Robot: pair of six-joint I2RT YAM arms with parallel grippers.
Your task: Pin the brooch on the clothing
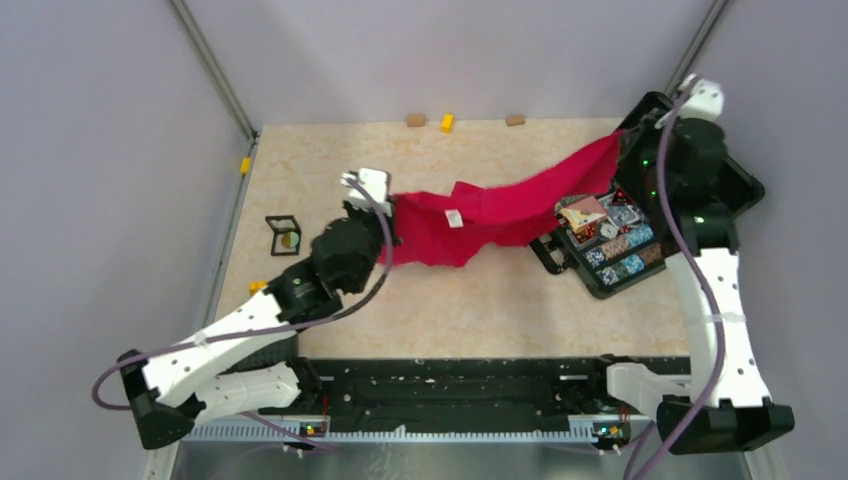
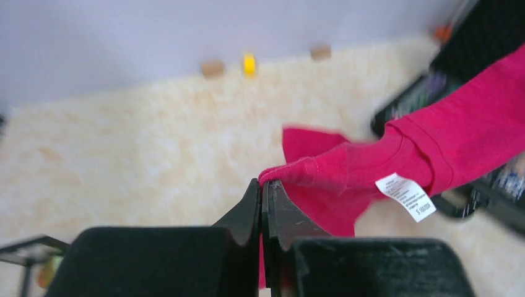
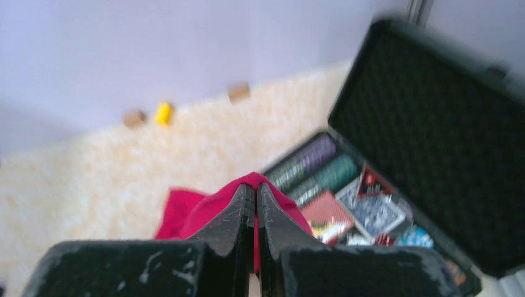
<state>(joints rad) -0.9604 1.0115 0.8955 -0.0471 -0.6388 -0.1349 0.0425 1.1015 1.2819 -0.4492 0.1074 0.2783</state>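
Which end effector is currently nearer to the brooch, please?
Left. The left end effector, shut on the red T-shirt, sits just right of the brooch; the right end effector holds the shirt's other end by the black case.

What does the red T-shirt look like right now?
The red T-shirt is soft, crumpled fabric with a collar band and a small white label. It hangs stretched between both hands: the left hand pinches fabric near the collar, the right hand pinches the other end above the open black case. Whether it touches the table is unclear.
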